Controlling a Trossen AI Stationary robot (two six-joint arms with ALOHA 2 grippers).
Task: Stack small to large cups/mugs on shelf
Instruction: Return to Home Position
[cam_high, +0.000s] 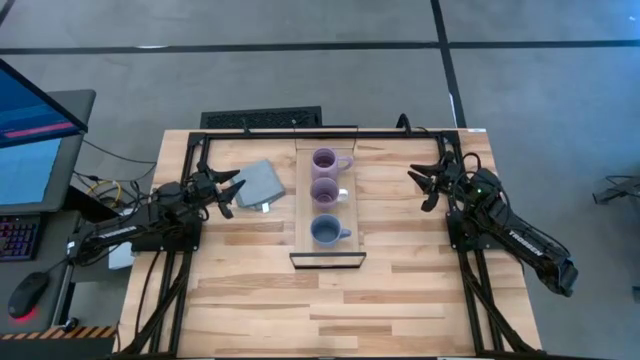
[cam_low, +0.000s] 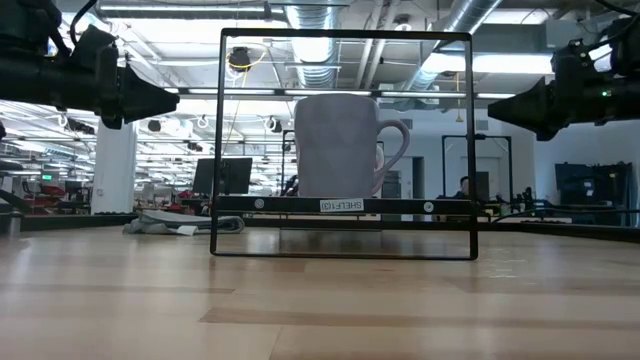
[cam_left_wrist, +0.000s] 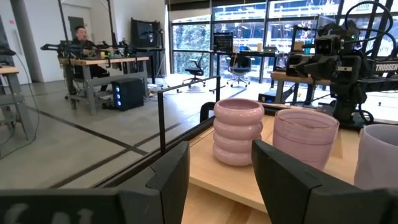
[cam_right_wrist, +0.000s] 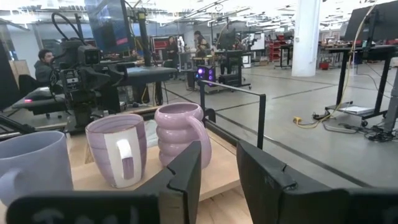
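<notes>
upright stand a ribbed lavender mug (cam_high: 325, 160), smooth lavender mug (cam_high: 324, 190), blue mug (cam_high: 325, 230).

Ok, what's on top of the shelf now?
The shelf carries three mugs in line: a ribbed purple mug, a smooth purple mug and a blue mug. At table height the nearest largely hides the rest.

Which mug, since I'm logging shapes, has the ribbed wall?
The purple mug at the shelf's end farthest from the blue mug: its wall bulges in rings, while the other purple mug is smooth.

Open-plan robotics lab, exposed ceiling ducts (cam_low: 305, 25), polished concrete floor (cam_high: 300, 75), workbenches (cam_left_wrist: 106, 60), monitors (cam_low: 222, 177)
</notes>
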